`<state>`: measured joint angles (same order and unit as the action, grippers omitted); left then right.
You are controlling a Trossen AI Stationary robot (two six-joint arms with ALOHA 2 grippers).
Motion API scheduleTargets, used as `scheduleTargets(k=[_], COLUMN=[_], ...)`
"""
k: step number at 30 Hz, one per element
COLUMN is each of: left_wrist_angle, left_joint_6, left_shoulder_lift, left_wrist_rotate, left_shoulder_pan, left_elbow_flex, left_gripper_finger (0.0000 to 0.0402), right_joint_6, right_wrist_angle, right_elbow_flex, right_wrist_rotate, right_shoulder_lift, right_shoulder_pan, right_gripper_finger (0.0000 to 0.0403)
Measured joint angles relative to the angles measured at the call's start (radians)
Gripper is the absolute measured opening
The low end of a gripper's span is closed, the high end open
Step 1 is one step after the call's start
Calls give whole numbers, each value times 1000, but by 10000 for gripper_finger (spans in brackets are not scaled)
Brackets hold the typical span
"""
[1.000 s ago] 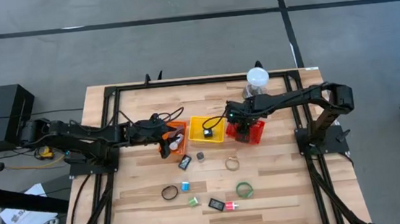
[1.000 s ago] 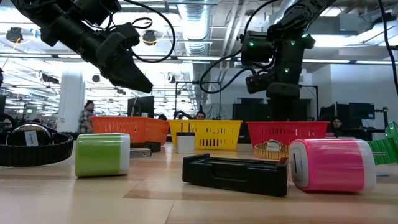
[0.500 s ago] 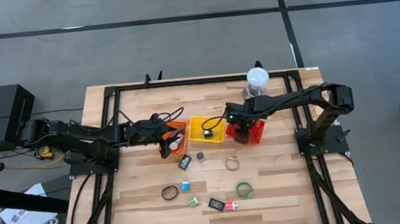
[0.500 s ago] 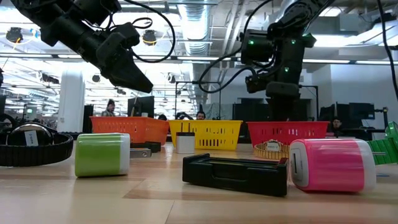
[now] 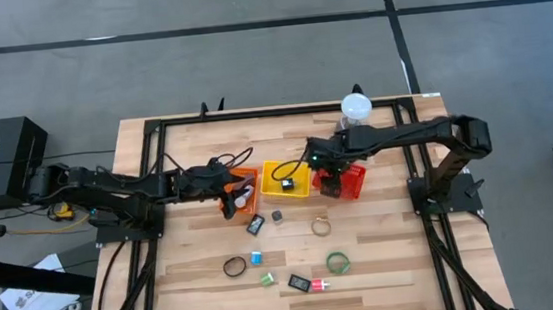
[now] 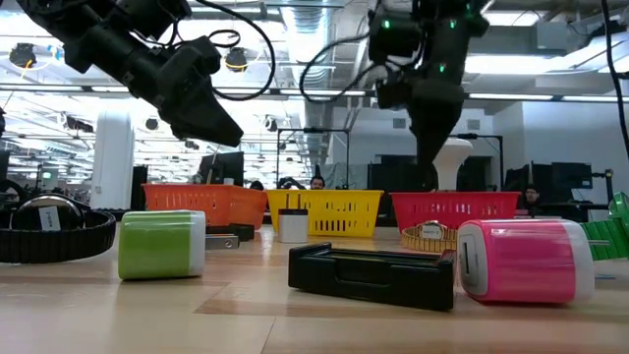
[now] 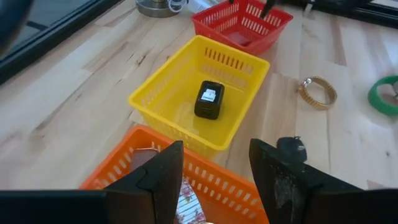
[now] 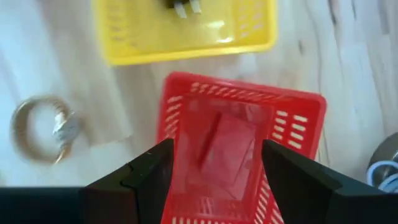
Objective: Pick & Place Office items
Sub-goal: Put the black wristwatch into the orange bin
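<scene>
since the earlier frames the right gripper (image 5: 330, 177) has risen and shifted toward the frame's left above the red basket (image 5: 353, 181); left arm unchanged.

high view: left gripper (image 5: 243, 193) over the orange basket (image 5: 244, 175), left of centre. yellow basket (image 5: 300, 180) at centre holds a black piece (image 5: 287, 185). loose office items on the table (image 5: 386, 256) in the lower middle: black ring (image 5: 234, 267), beige ring (image 5: 321, 226), green ring (image 5: 338, 263), blue piece (image 5: 256, 257), pink piece (image 5: 319, 285), flat black piece (image 5: 299, 283).

low view: right gripper (image 6: 427, 147) hangs upper centre-right above the red basket (image 6: 454, 208); left gripper (image 6: 208, 118) upper left. foreground: green piece (image 6: 162, 244), black piece (image 6: 371, 274), pink piece (image 6: 524, 260).

left wrist view: left fingers (image 7: 160, 177) apart, nothing between them; orange basket (image 7: 211, 186) below, yellow basket (image 7: 159, 90) with black piece (image 7: 209, 100) centre.

right wrist view: right fingers (image 8: 144, 174) spread wide, empty, over the red basket (image 8: 292, 124); a red item (image 8: 225, 146) lies inside; beige ring (image 8: 42, 129) at left.
</scene>
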<state>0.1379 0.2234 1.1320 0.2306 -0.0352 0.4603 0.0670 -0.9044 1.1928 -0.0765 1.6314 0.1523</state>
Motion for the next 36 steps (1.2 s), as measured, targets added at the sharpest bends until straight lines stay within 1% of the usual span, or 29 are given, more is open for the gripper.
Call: scheduleTargets(k=[5, 8, 10, 12, 14, 16, 19, 24, 26, 27, 31, 36], left_wrist_angle=[1, 3, 5, 13, 31, 63, 93, 73, 64, 53, 11, 6], left_joint_6=[3, 39, 64, 87, 112, 136, 164, 184, 204, 216, 291, 283], left_shoulder_lift=[0, 0, 0, 0, 0, 0, 0, 17, 39, 54, 144, 281], left_wrist_rotate=[0, -2, -27, -48, -53, -53, -47, 3, 7, 7, 16, 37], left_shoulder_pan=[60, 119, 164, 213, 265, 315, 385, 480, 507, 516, 542, 553], left_elbow_flex=[0, 0, 0, 0, 0, 0, 0, 0, 0, 0, 0, 0], left_gripper_finger=[177, 177, 177, 177, 177, 177, 177, 177, 177, 177, 177, 177], right_joint_6=[-15, -15, -15, -9, -7, -11, -12, -22, -86, -108, -119, -119], right_wrist_angle=[-94, -138, -127, -102, -27, 75, 273, 649, 755, 789, 793, 795], right_elbow_flex=[63, 68, 51, 14, -40, -109, -236, -441, -485, -493, -490, -480], right_wrist_rotate=[0, -3, -30, -83, -115, -117, -117, -117, -115, -110, -109, -109], right_shoulder_lift=[0, -20, -49, -90, -147, -209, -298, -405, -424, -427, -435, -434], right_shoulder_pan=[-71, -120, -150, -179, -205, -225, -252, -274, -267, -262, -248, -241], right_gripper_finger=[234, 234, 234, 234, 234, 234, 234, 234, 234, 234, 234, 234])
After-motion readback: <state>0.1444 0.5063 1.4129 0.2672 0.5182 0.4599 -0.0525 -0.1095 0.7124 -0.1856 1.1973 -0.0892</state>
